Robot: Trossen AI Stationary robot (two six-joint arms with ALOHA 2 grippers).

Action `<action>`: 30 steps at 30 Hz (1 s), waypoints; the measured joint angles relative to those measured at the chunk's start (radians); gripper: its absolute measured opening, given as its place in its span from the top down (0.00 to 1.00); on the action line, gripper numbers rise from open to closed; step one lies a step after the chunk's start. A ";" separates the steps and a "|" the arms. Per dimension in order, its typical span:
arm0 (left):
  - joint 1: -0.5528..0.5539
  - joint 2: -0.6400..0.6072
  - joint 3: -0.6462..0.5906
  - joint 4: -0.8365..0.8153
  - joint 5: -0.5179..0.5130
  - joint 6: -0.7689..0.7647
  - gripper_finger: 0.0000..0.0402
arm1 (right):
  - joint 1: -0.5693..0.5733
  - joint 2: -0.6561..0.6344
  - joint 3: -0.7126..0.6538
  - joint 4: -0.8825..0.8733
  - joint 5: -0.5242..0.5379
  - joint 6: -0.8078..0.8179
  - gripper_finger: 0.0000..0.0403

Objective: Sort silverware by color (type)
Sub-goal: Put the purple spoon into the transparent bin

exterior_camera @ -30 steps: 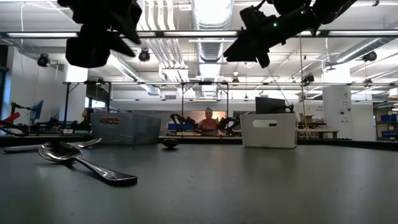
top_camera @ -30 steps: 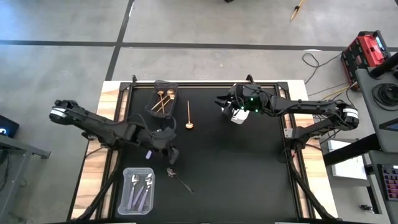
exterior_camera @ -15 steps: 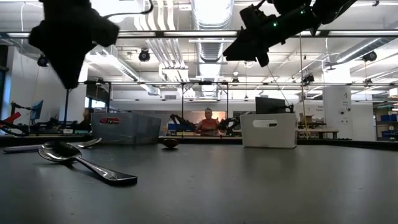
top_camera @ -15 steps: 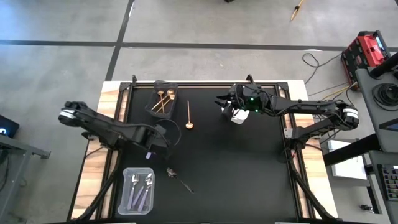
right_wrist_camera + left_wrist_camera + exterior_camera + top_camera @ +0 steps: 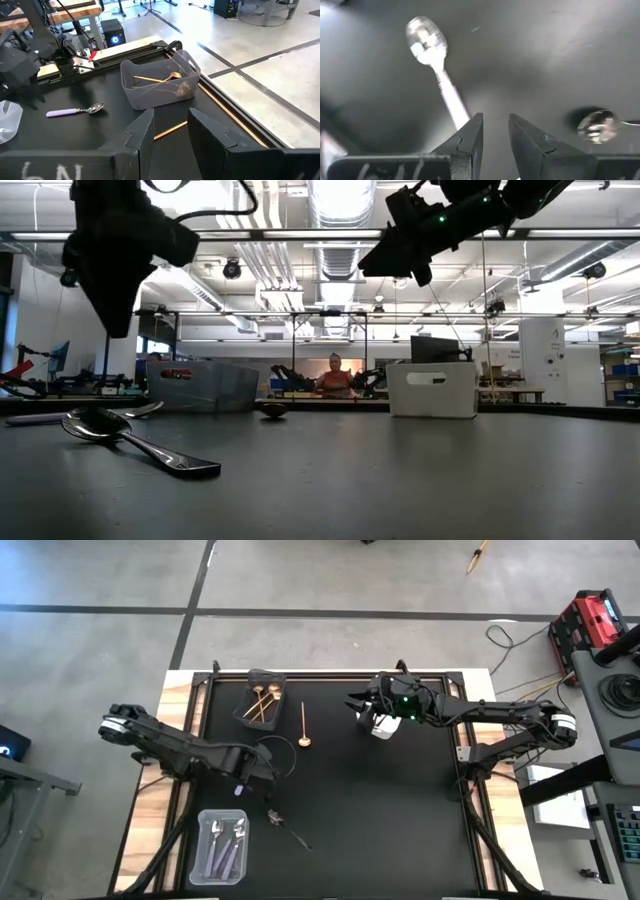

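left gripper [image 5: 268,766]: hangs above the black table [image 5: 400,830], front-left of its middle, just over a lilac-handled spoon [image 5: 238,789]; in the low view it shows high up, clear of the surface [image 5: 108,265].
left pincer: narrow gap between the two dark fingers [image 5: 470,142], nothing held between them.
lilac-handled spoon: lies flat on the table; in the left wrist view its silver bowl [image 5: 425,36] points away and its handle runs in under the fingers.
silver spoon [image 5: 286,824]: lies on the table just in front of the left gripper, beside the clear bin.
clear bin [image 5: 200,862]: front-left corner, holds several lilac-handled spoons side by side.
grey bin [image 5: 250,677]: back-left, holds gold spoons laid crosswise.
loose gold spoon [image 5: 303,728]: on the table just to the right of the grey bin, bowl toward the front.
right gripper [image 5: 368,712]: held high at the back of the table, over the white bin [image 5: 382,730].
right pincer: fingers [image 5: 142,132] a little apart, empty.
background: a person sits far off in the room beyond the table [image 5: 335,375].
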 joint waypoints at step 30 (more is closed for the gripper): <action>0.067 -0.220 -0.370 0.247 0.027 -0.121 0.81 | 0.000 0.000 0.000 0.000 0.000 -0.026 0.73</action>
